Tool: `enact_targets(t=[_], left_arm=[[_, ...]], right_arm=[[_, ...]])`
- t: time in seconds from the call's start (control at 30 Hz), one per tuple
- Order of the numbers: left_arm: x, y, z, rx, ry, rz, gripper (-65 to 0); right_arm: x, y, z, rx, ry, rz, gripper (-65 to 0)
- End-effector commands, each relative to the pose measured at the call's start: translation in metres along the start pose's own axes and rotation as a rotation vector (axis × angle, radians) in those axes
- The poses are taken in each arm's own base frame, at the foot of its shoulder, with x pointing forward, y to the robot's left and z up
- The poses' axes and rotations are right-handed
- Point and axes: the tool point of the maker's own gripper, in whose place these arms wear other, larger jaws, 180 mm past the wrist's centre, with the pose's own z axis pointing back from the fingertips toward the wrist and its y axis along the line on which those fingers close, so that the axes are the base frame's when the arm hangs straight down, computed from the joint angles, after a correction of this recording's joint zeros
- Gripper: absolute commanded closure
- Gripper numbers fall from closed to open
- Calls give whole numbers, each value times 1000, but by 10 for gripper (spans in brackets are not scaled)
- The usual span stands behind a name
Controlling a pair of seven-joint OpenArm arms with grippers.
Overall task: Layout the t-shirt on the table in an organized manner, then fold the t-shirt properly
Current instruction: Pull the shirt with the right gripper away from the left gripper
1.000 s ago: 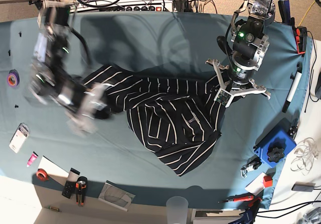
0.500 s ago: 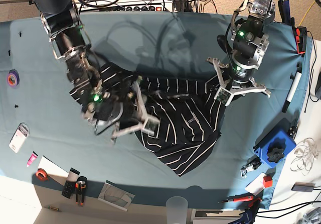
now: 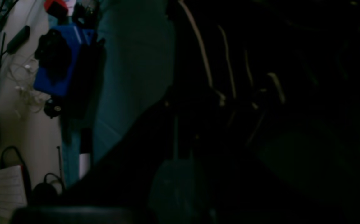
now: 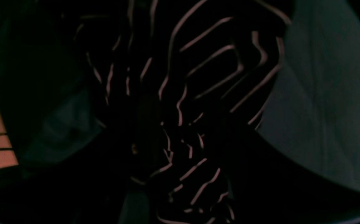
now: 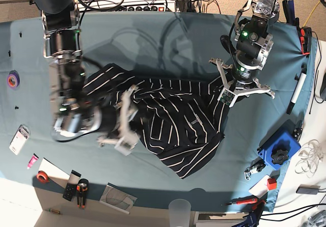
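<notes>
The t-shirt [image 5: 173,115], dark with thin white stripes, lies crumpled in the middle of the teal table [image 5: 153,38]. In the base view my left gripper [image 5: 227,97] points down at the shirt's right edge and is shut above the fabric there. My right gripper [image 5: 124,122] hovers at the shirt's left part, blurred, with its white fingers [image 5: 128,98] spread open. The right wrist view shows bunched striped cloth [image 4: 198,62] close below and bare table [image 4: 323,93] beside it. The left wrist view is very dark, with faint stripes of the shirt [image 3: 229,77].
A blue block with a black knob [image 5: 279,150] sits at the right edge, also visible as the blue block [image 3: 58,59] in the left wrist view. A marker [image 5: 297,92], purple tape roll [image 5: 14,79], red tape [image 5: 43,176], hand tools [image 5: 81,191] and a clear cup [image 5: 180,206] line the edges.
My right arm swung in from the left over the shirt's left side, then drew back toward the left front. The left sleeve area shifted. The left arm stayed still.
</notes>
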Motion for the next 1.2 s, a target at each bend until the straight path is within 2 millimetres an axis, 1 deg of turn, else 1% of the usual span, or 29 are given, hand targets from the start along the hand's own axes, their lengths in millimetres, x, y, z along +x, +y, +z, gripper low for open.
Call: enact_targets(t=[0.0,0.17,0.3,0.37,0.47,0.53,0.6,0.67,0.73,0.8,0.87,0.9,0.93,1.07,1.1,1.17], left_arm=[[11,5,3,11,-41,9,0],[14,1,3,-11,-61,29,0],[14,1,3,-11,-62,29,0],[14,1,3,-11,-62,29,0],[14,1,3,-11,-62,29,0],[14,1,3,-11,-62,29,0],[14,1,3,-11,-61,29,0],[14,1,3,-11,-61,29,0],[14,1,3,-11,-61,29,0],[14,1,3,-11,-61,29,0],[14,1,3,-11,-61,29,0],[14,1,3,-11,-61,29,0],[14,1,3,-11,-61,29,0],[14,1,3,-11,-61,29,0],[14,1,3,-11,-61,29,0],[14,1,3,-11,-62,29,0]], right_arm=[[16,-3,11,4,-58,20,-234],[25,14,25,133,-141,-9,-234],[16,10,27,115,-112,-9,-234],[10,13,25,124,-84,1,-234],[-9,27,12,162,13,41,-234],[-29,36,-1,169,117,92,-234],[-48,42,-14,152,224,156,-234],[-67,38,-20,104,324,222,-234],[-81,28,-22,36,411,284,-234],[-88,18,-22,-23,466,326,-234],[-88,16,-21,-37,476,334,-232],[-88,16,-21,-36,475,333,-216],[-89,16,-21,-36,475,333,-182],[-88,16,-21,-36,475,333,-17],[-88,16,-21,-37,476,334,0],[-86,15,-22,-44,464,337,0]])
